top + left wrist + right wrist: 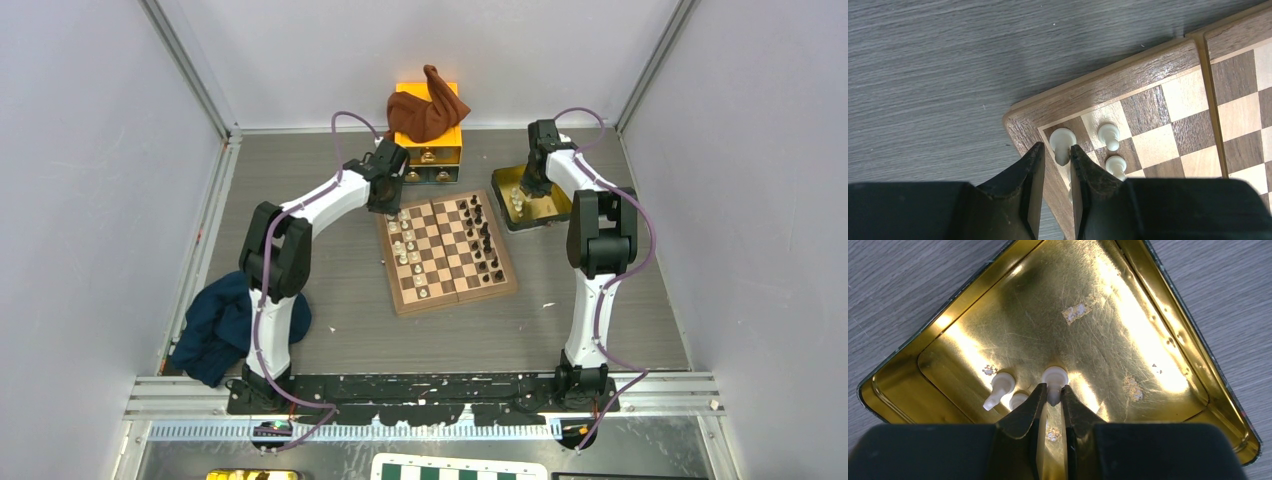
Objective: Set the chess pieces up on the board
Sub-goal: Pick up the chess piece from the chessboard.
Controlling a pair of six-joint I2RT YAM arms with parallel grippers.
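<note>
The wooden board (440,264) lies mid-table, cream-white chess pieces (404,250) along its left side and dark ones (484,240) along its right. My left gripper (1056,150) hangs over the board's far left corner, its jaws straddling a white piece (1063,140) that stands on the corner square. The right finger touches the piece, while the left finger stands off with a gap. Two more white pieces (1109,135) stand beside it. My right gripper (1053,389) is inside the gold tin (1128,330), shut on the stem of a white piece (1054,375). Two other white pieces (998,387) lie to its left.
An orange drawer box (437,148) with a brown cloth (425,110) on top stands behind the board. The tin (556,212) sits at the board's far right corner. A dark blue cloth (222,325) lies by the left arm's base. A green-and-white board (455,468) shows at the bottom edge.
</note>
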